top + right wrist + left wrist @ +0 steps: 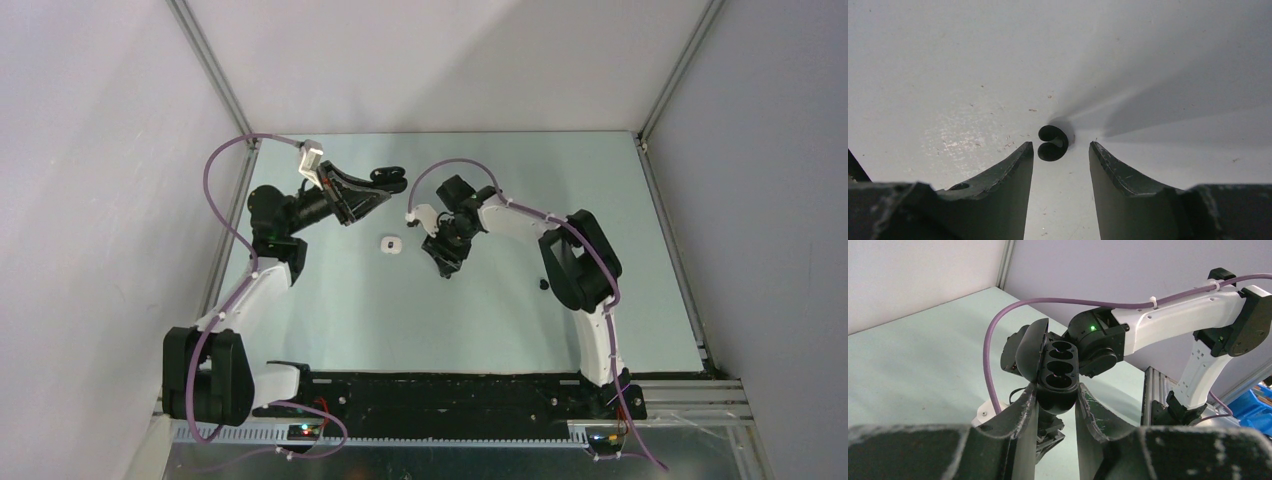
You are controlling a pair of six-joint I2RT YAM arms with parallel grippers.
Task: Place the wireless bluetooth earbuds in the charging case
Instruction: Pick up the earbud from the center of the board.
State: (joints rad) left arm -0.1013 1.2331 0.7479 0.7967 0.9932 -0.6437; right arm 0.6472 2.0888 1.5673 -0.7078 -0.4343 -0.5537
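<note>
Gripping open charging case (1060,376), left jaws; right jaws parted over black earbud (1053,143), far from table (400,320) edges.

The left arm (262,285) and right arm (585,270) both join white shells to black joint housings. A purple cable (207,180) runs along each, strapped on with white ties (1154,302). A small green light (1092,328) glows on a black joint of the right arm. The right end effector (1060,145) has black curved fingers (1008,175), scuffed with pale scratches.

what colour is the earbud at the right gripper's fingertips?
Black. The small glossy earbud sits before the open right gripper; right wrist view shows it best.
</note>
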